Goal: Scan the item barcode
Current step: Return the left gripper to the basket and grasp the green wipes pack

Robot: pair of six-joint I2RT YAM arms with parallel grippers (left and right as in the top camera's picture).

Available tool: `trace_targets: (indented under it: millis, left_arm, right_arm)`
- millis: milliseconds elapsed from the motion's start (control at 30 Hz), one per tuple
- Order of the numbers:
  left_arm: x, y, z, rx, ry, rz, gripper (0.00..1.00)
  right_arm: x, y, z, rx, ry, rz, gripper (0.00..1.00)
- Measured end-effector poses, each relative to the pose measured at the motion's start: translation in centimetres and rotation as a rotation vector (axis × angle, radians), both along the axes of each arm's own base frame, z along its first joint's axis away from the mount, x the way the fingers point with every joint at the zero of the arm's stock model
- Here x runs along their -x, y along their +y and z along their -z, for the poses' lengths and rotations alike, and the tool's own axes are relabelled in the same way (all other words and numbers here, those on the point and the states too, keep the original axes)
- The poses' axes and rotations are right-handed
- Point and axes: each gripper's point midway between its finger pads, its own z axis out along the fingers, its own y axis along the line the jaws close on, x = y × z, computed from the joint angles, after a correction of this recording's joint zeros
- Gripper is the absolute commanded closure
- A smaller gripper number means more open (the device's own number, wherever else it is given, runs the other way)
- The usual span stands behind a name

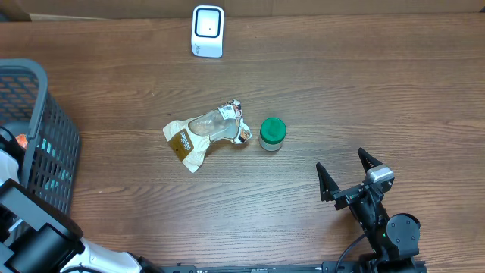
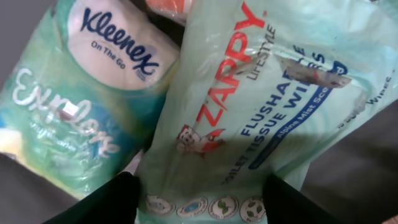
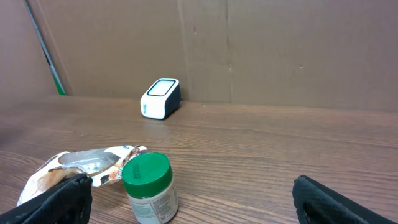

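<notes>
In the left wrist view my left gripper [image 2: 200,202] sits inside the basket. Its two black fingers are opening around a pale green Zappy flushable wipes pack [image 2: 249,106]. A Kleenex tissue pack [image 2: 87,93] lies beside it on the left. The white barcode scanner [image 1: 208,30] stands at the table's far edge and also shows in the right wrist view as the scanner [image 3: 160,98]. My right gripper [image 1: 340,159] hovers well above the table at the front right, open and holding nothing [image 3: 189,202].
The dark mesh basket [image 1: 53,152] stands at the left edge with my left arm reaching into it. A green-lidded jar [image 1: 272,134] and a crumpled snack pouch [image 1: 204,133] lie mid-table, just ahead of the right gripper. Cardboard walls back the table.
</notes>
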Motion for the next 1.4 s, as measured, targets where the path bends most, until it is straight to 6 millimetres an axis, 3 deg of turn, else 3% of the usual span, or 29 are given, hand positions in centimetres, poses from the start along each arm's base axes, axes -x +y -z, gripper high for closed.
trace_targets:
  millis: [100, 267, 633, 800, 1000, 1267, 1300, 1400]
  left_arm:
    - [-0.1, 0.1, 0.1, -0.01, -0.011, 0.001, 0.42]
    - [-0.4, 0.1, -0.1, -0.016, -0.022, 0.007, 0.94]
    - [0.4, -0.6, -0.6, 0.009, 0.015, 0.008, 0.96]
    - [0.6, -0.9, -2.3, 0.037, 0.037, 0.004, 0.96]
    - [-1.5, 0.7, -7.9, -0.031, -0.066, -0.005, 0.96]
    - [-2.6, 1.3, -21.2, -0.263, -0.353, -0.048, 0.96]
    - [-2.4, 1.1, -22.6, -0.287, -0.381, -0.052, 0.92]
    - [-1.9, 0.4, -24.5, -0.315, -0.417, -0.06, 0.58]
  right_arm:
    - [0.0, 0.0, 0.0, 0.0, 0.0, 0.0, 0.0]
    - [0.0, 0.0, 0.0, 0.0, 0.0, 0.0, 0.0]
    - [0.0, 0.0, 0.0, 0.0, 0.0, 0.0, 0.0]
    - [0.0, 0.0, 0.0, 0.0, 0.0, 0.0, 0.0]
    - [0.0, 0.0, 0.0, 0.0, 0.0, 0.0, 0.0]
    - [0.0, 0.0, 0.0, 0.0, 0.0, 0.0, 0.0]
    - [0.0, 0.0, 0.0, 0.0, 0.0, 0.0, 0.0]
    - [0.0, 0.0, 0.0, 0.0, 0.0, 0.0, 0.0]
